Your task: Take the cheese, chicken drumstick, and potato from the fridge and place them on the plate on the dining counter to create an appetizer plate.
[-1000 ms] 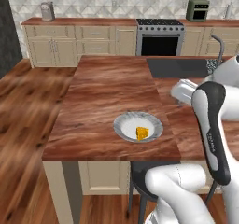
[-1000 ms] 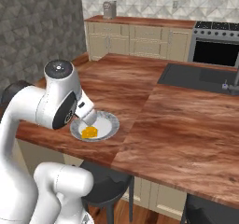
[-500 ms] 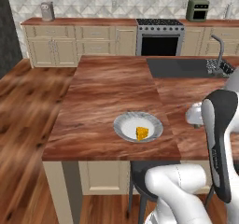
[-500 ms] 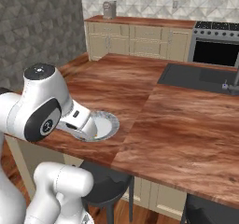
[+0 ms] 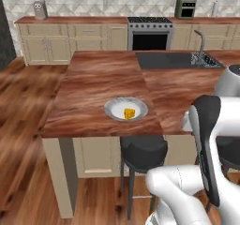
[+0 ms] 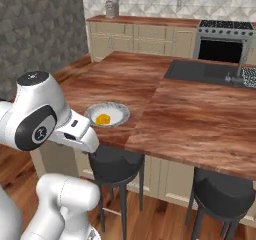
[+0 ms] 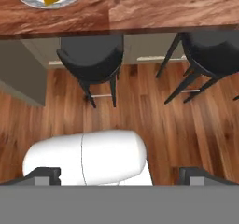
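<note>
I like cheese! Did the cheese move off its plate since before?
No. The cheese still sits on the plate, near the dining counter edge; only the robot arm pulled away.

The cheese [image 5: 129,113] sits on the plate [image 5: 115,108] near the counter [image 5: 98,78] front edge, with the sink [image 5: 166,60] at two o'clock and stools [image 5: 143,151] beneath.

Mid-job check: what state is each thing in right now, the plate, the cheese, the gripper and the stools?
plate: on the dining counter, holding one food item
cheese: resting on the plate
gripper: open, empty, pointing down at the floor
stools: standing under the counter edge
</note>
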You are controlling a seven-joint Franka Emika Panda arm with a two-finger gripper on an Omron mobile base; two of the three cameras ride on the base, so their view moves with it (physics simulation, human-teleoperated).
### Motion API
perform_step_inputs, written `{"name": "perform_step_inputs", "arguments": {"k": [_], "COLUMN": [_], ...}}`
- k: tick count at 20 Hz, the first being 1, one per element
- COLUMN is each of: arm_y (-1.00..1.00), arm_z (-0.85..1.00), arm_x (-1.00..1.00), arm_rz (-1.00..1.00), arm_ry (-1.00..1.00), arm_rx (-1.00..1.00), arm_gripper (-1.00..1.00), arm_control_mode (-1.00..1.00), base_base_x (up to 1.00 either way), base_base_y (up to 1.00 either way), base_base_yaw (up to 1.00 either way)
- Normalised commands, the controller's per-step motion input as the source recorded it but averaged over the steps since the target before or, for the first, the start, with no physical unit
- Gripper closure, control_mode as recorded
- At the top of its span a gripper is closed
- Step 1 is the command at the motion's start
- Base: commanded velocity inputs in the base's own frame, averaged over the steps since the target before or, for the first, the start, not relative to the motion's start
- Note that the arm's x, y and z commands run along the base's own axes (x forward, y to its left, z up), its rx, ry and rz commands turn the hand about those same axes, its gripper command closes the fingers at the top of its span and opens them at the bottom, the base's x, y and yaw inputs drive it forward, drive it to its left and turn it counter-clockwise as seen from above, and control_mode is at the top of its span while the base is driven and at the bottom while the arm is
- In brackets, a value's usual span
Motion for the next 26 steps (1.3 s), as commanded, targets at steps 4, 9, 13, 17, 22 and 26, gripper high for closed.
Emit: {"name": "perform_step_inputs", "arguments": {"k": [4,9,13,17,22,26], "arm_y": [0.0,0.0,0.0,0.0,0.0,0.0], "arm_z": [0.0,0.0,0.0,0.0,0.0,0.0], "arm_x": [0.0,0.0,0.0,0.0,0.0,0.0], "arm_rz": [0.0,0.0,0.0,0.0,0.0,0.0], "arm_ry": [0.0,0.0,0.0,0.0,0.0,0.0], "arm_rx": [0.0,0.0,0.0,0.0,0.0,0.0], "arm_gripper": [-1.0,-1.0,-1.0,-1.0,-1.0,-1.0], "arm_control_mode": [1.0,1.0,1.0,1.0,1.0,1.0], "base_base_x": [-0.76,-0.04,0.0,0.06,0.24,0.2], "base_base_y": [-0.89,-1.0,-1.0,-1.0,-1.0,-1.0], "base_base_yaw": [-0.37,-0.39,-0.27,-0.19,-0.09,-0.1]}}
